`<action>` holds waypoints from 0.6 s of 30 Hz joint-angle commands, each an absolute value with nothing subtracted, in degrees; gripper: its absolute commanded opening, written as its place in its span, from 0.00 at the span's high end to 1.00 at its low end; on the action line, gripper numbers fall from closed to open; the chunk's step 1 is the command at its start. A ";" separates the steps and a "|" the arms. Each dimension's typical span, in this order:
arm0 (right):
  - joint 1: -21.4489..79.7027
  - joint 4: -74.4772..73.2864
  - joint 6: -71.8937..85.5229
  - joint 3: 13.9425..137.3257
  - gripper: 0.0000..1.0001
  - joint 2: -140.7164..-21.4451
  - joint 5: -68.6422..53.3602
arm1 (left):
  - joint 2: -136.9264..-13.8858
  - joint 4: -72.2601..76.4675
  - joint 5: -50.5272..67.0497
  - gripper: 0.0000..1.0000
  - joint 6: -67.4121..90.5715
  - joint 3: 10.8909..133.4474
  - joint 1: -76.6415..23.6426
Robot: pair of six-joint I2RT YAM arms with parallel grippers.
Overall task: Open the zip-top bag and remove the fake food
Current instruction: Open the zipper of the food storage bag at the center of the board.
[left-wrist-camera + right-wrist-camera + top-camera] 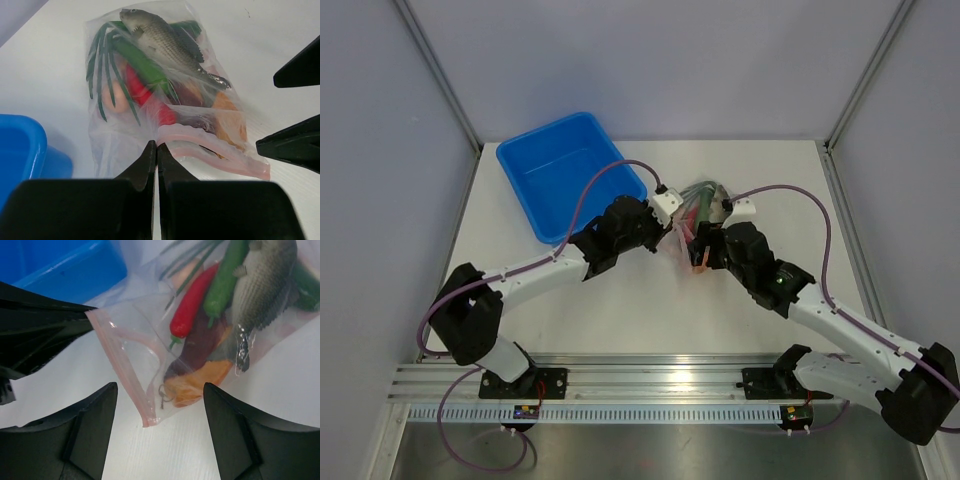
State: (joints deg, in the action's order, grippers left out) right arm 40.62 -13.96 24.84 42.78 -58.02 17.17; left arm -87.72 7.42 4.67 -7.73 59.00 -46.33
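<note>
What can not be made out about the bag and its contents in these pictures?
Top view: the left gripper and the right gripper cover the mouth of the zip-top bag; the fake food is too small to name.
Left wrist: the shut fingers hide the zip strip's near end.
Right wrist: the orange piece lies partly under the fish; its kind is unclear.

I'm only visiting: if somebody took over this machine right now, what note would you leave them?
Left gripper: shut on the zip-top bag at one end of its pink zip strip.
Right gripper: open, straddling the strip's other end, not gripping.
Bag's mouth is held up above the table beside the blue tub.
Done: strip looks partly parted.
Left: pull it open, take out the fake food (fish, chili, the rest), all inside.
</note>
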 commanded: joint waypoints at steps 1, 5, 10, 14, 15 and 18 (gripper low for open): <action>41.40 -7.13 17.34 45.80 0.23 -56.87 17.51 | -85.78 12.13 8.17 1.00 -5.54 58.97 -45.00; 41.40 -1.42 13.63 45.00 0.27 -57.91 15.12 | -85.69 12.48 9.75 1.00 -4.83 58.80 -44.12; 42.19 4.73 9.76 43.17 0.32 -60.56 12.13 | -85.61 13.18 11.16 1.00 -4.57 58.45 -43.77; 42.45 11.42 8.79 40.17 0.25 -60.21 12.13 | -85.60 14.06 12.30 1.00 -4.39 58.09 -43.77; 42.45 11.51 8.44 40.08 0.24 -60.38 12.30 | -85.61 14.15 12.39 1.00 -4.22 58.10 -43.68; 42.63 13.62 8.70 38.68 0.23 -60.73 13.35 | -85.61 14.15 13.09 1.00 -4.13 58.10 -43.59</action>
